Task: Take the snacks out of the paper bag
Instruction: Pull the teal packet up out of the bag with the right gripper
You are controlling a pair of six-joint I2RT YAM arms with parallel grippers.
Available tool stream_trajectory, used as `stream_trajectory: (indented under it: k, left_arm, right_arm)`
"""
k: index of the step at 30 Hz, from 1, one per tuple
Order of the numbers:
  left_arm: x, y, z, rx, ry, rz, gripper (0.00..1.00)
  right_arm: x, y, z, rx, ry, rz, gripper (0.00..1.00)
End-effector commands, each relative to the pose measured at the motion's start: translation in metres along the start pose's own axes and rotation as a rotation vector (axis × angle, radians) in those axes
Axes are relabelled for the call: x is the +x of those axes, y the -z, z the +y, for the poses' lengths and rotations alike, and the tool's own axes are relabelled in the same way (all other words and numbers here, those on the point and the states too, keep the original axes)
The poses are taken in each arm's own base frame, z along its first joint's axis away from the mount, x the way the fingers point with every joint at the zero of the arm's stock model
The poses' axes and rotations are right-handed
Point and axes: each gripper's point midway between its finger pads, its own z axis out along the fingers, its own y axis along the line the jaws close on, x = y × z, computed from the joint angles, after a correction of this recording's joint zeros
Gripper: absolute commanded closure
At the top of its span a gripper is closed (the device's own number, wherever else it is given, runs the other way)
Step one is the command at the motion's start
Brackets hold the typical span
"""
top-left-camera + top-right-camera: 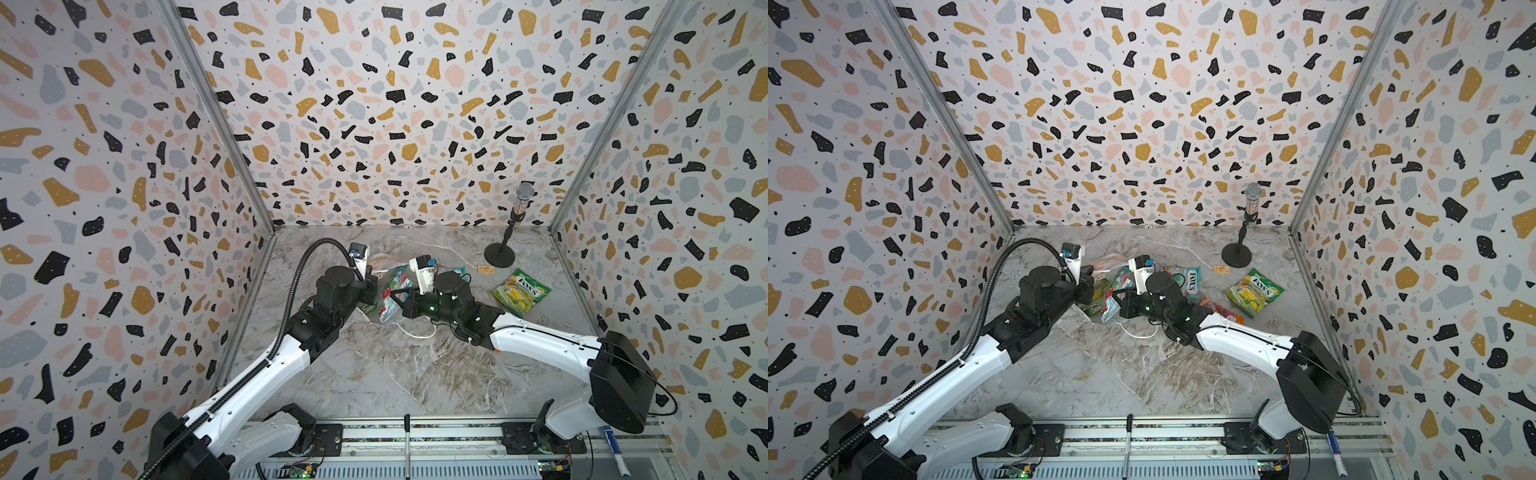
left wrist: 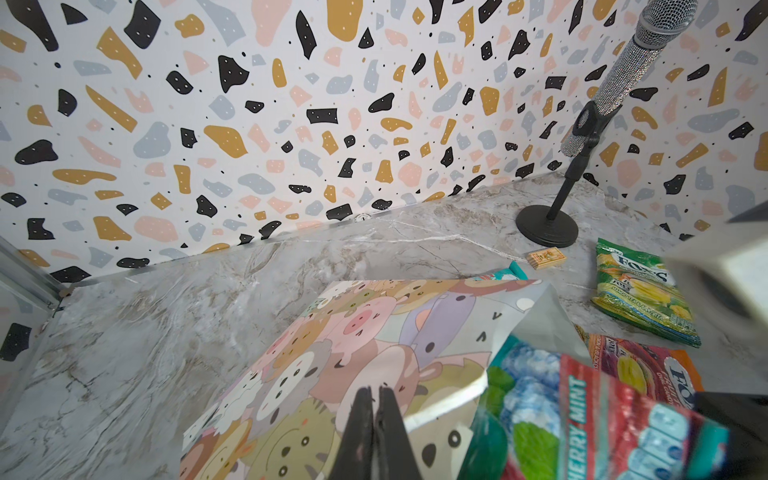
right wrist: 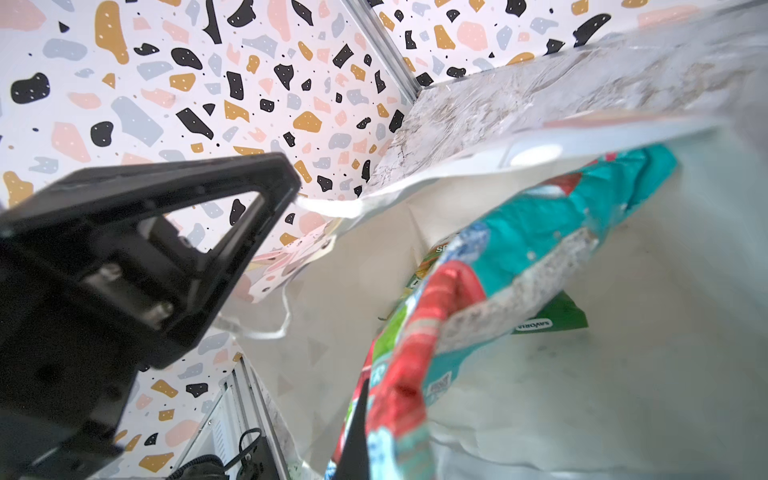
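— What do your grippers have?
— My left gripper [image 2: 376, 395] is clenched on the rim of the white paper gift bag with a cartoon-animal side [image 2: 332, 353]. My right gripper [image 3: 361, 419] pinches a glossy teal-red candy packet [image 3: 519, 249] at the bag's mouth. A green packet [image 3: 552, 320] lies inside the bag.
— And around the bag?
— It lies on its side on the grey marble-look table [image 1: 395, 374]. Near its mouth lie an orange-pink packet [image 2: 648, 370] and a green-yellow packet [image 1: 521, 291]. Beyond them stands a silver microphone on a black round stand [image 1: 505, 245]. Terrazzo-patterned walls [image 1: 374, 104] rise on three sides.
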Motion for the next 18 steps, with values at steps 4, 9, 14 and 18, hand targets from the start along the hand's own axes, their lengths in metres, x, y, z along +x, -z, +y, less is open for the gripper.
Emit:
stream_trajectory:
  k: [4,9,14,18]
  left_arm:
    - [-0.001,-0.001,0.007,-0.034,0.001,0.001,1.0]
    - [0.0,-0.002,0.006,-0.032,0.0,0.006,1.0]
    - [0.001,-0.003,0.006,-0.034,-0.013,0.015,1.0]
    - [0.001,-0.003,0.006,-0.032,-0.012,0.015,1.0]
  right_arm:
    - [-0.029,0.038,0.023,0.005,0.174,-0.058,1.0]
    - [-0.056,0.068,0.045,-0.006,0.261,-0.111,1.0]
    - [-0.087,0.104,0.054,0.053,0.323,-0.203,1.0]
    - [-0.108,0.128,0.047,0.138,0.346,-0.258,1.0]
